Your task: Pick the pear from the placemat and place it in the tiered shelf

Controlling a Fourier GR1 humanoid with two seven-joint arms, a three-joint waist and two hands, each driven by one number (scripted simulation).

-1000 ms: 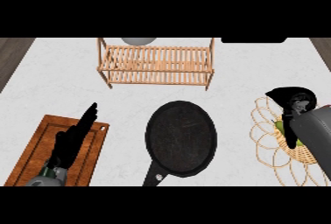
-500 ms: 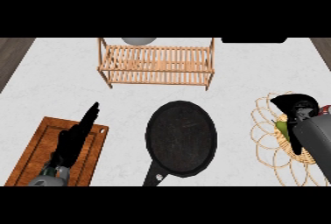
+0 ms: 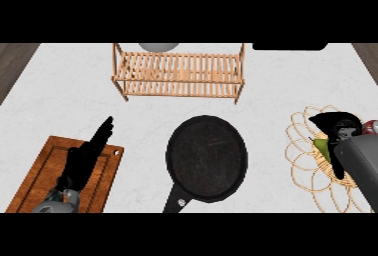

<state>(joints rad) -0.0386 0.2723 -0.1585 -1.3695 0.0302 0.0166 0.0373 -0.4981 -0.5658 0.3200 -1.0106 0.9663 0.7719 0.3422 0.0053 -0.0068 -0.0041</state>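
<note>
Now the right hand is over the pear on the placemat at three o'clock, but whether its fingers are closed on it I cannot tell. Next comes the lift toward the shelf at twelve o'clock. The left hand rests open at eight o'clock.

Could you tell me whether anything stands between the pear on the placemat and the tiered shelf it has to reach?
Nothing visible blocks that path. The pear lies on the placemat under the right hand, and bare counter runs up-left from there to the tiered shelf. The black pan sits left of the placemat, below that line.
</note>
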